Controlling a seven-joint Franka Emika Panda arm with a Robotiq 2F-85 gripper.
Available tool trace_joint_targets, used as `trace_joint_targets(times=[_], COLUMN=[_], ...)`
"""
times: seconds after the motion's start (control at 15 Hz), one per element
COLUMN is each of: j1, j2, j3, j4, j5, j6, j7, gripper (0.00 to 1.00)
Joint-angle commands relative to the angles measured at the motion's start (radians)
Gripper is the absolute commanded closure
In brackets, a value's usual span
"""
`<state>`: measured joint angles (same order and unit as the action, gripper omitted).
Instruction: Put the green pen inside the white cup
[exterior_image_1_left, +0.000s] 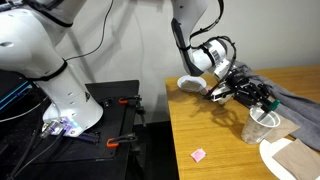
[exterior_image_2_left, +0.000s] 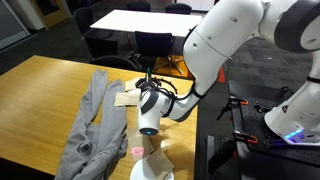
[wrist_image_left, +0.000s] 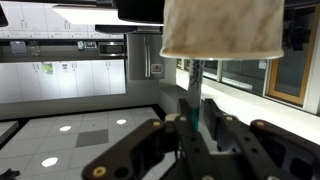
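The translucent white cup (exterior_image_1_left: 262, 127) stands on the wooden table (exterior_image_1_left: 205, 125) near its edge; it also shows in an exterior view (exterior_image_2_left: 155, 152). My gripper (exterior_image_1_left: 254, 95) hovers just above the cup's rim, pointing towards it. In the wrist view my gripper (wrist_image_left: 196, 122) is opening around the green pen (wrist_image_left: 197, 112), which runs between the fingers with its pale end towards the cup (wrist_image_left: 222, 28). The pen's tip is close to the cup's mouth; I cannot tell if it is inside.
A grey cloth (exterior_image_1_left: 292, 95) lies beside the cup, also seen in an exterior view (exterior_image_2_left: 95, 125). A shallow white bowl (exterior_image_1_left: 190, 84) sits behind the gripper. A flat white plate (exterior_image_1_left: 290, 160) lies in front. A pink paper scrap (exterior_image_1_left: 198, 155) lies on the table.
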<state>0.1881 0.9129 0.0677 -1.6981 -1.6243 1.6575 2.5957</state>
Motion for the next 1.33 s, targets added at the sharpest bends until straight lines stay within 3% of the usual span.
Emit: trace_joint_targets(times=[0.0,0.4,1.0,1.27], j1=[-0.001,-0.001,-0.015,-0.027], j2=[0.029,0.041,-0.056,-0.142], j3=[0.007,0.005,0.015,0.021], j4=[0.044,0.064,-0.008,-0.057], j5=[-0.003,0.000,0.030,0.067], j6=[-0.021,-0.021,-0.012,-0.003], j7=[-0.028,-0.033,-0.076,-0.158], gripper=[0.44,0.00,0.00,0.00])
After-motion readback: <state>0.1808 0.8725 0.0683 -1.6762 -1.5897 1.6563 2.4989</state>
